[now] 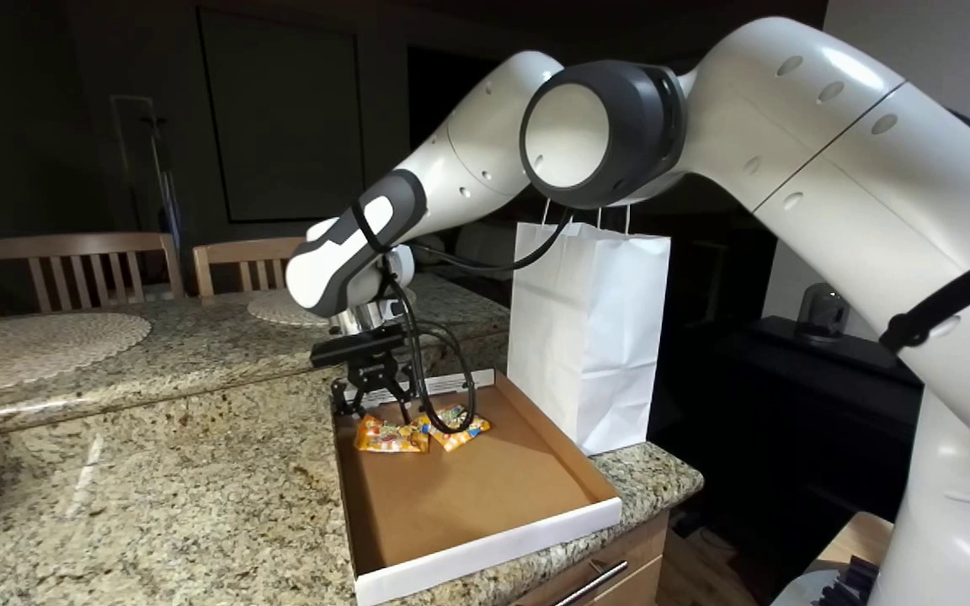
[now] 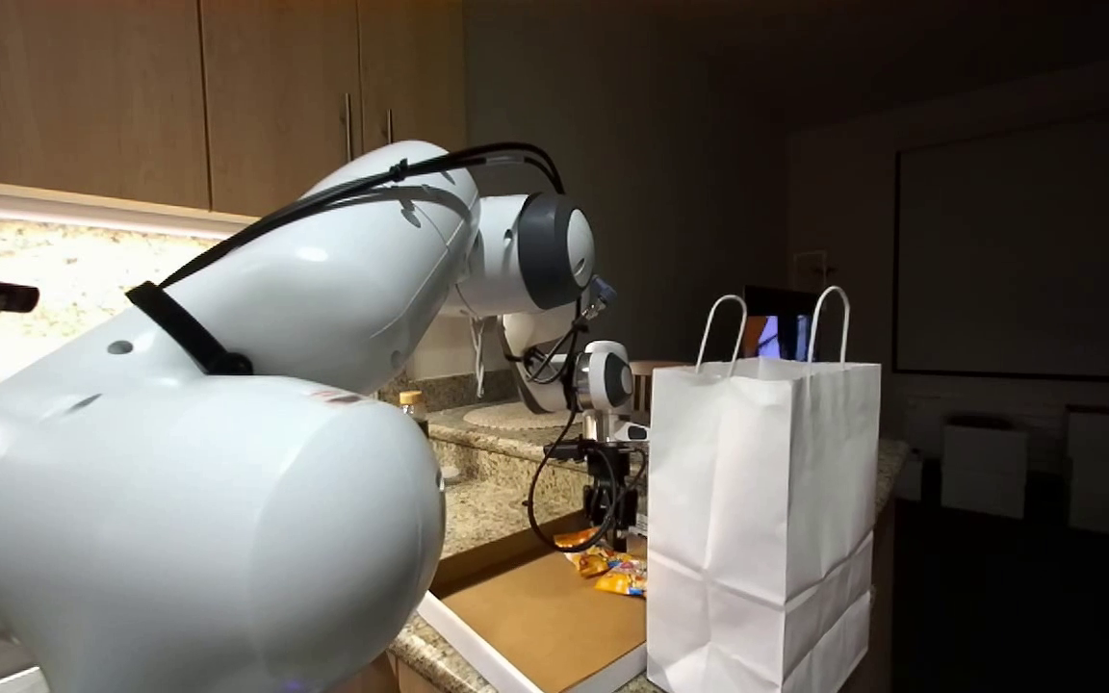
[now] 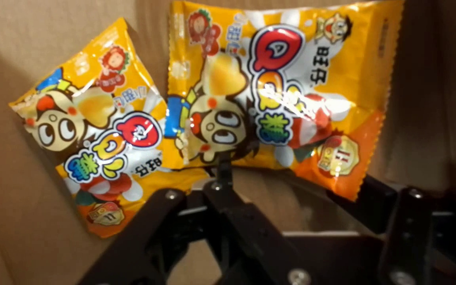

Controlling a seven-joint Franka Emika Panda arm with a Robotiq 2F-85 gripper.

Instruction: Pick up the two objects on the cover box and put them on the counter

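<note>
Two orange-yellow snack packets lie side by side in the shallow brown cover box (image 1: 477,505), near its far left corner in an exterior view. The packet by the wall (image 3: 283,75) fills the upper right of the wrist view, and the second packet (image 3: 105,130) rests against its left side. My gripper (image 1: 374,411) is down inside the box, over the packet by the wall. In the wrist view its black fingers (image 3: 224,174) stand apart at that packet's lower edge; one corner of the packet covers part of the right finger. The granite counter (image 1: 199,497) extends beside the box.
A tall white paper bag (image 1: 578,337) stands right against the box. Behind the counter rises a granite ledge with round placemats (image 1: 39,345), with chairs (image 1: 81,261) beyond. A cable loop (image 2: 554,500) hangs beside the gripper. The box's white rim (image 1: 485,547) lies near the counter edge.
</note>
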